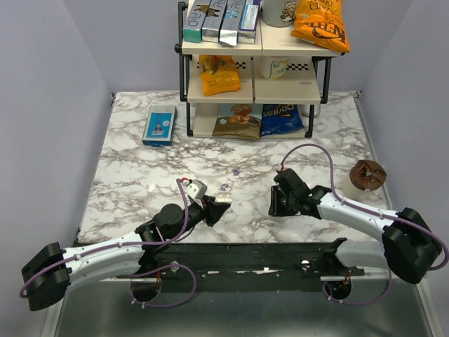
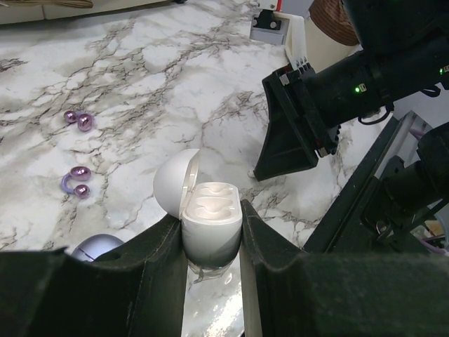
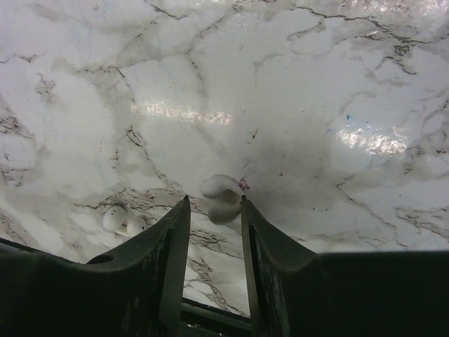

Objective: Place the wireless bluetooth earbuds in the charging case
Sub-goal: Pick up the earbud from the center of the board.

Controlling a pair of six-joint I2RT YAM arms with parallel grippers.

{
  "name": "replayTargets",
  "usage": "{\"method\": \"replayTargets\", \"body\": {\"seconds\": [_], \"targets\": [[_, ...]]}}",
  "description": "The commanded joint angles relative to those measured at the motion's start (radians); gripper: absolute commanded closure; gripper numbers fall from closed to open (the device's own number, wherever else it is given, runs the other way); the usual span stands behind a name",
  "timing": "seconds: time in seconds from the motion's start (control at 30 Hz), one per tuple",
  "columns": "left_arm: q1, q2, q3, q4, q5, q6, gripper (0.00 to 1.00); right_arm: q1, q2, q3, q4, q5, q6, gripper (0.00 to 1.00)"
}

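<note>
The charging case point(image 2: 210, 214), a single white oval, is held upright and open in the air near the near edge of the marble table point(image 1: 133, 175). Its domed lid is swung back to one side and its two wells are empty. The left gripper point(image 2: 210, 223) is clamped on the case's lower body, one finger on each side. Just to the right, across a short stretch of bare marble, the right gripper point(image 3: 214, 205) is part open, with one white earbud point(image 3: 223, 199) between its fingertips; whether that bud touches the marble cannot be told. A second white earbud point(image 3: 125, 220) lies on the table close beside that gripper, making two white buds in all. Two purple earbuds lie apart from each other, one point(image 2: 76, 181) close to the case and the other point(image 2: 78, 119) farther off, and one lilac rounded object point(image 2: 98, 247) is half hidden behind the left finger. The table's middle is open marble. At the far edge stands one shelf rack point(image 1: 231, 99) of snack bags. To its left lies one blue box point(image 1: 160, 125), and towards the right wall stands one brown-topped cup point(image 1: 367, 177).
</note>
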Motion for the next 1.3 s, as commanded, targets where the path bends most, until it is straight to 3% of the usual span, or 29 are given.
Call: {"method": "replayTargets", "body": {"seconds": [0.0,0.5,1.1,1.27], "targets": [[-0.008,0.004,-0.002,0.023,0.001,-0.003,1.00,-0.034,-0.008,-0.033,0.049,-0.048,0.012,0.58],[-0.008,0.030,0.004,0.033,0.005,-0.002,1.00,-0.122,-0.091,-0.071,0.073,-0.088,0.007,0.51],[-0.011,0.052,-0.001,0.055,0.007,-0.008,1.00,-0.143,0.013,-0.102,0.113,-0.192,-0.036,0.58],[-0.011,0.055,-0.002,0.059,0.007,-0.009,1.00,-0.143,0.022,-0.113,0.127,-0.207,-0.036,0.64]]}}
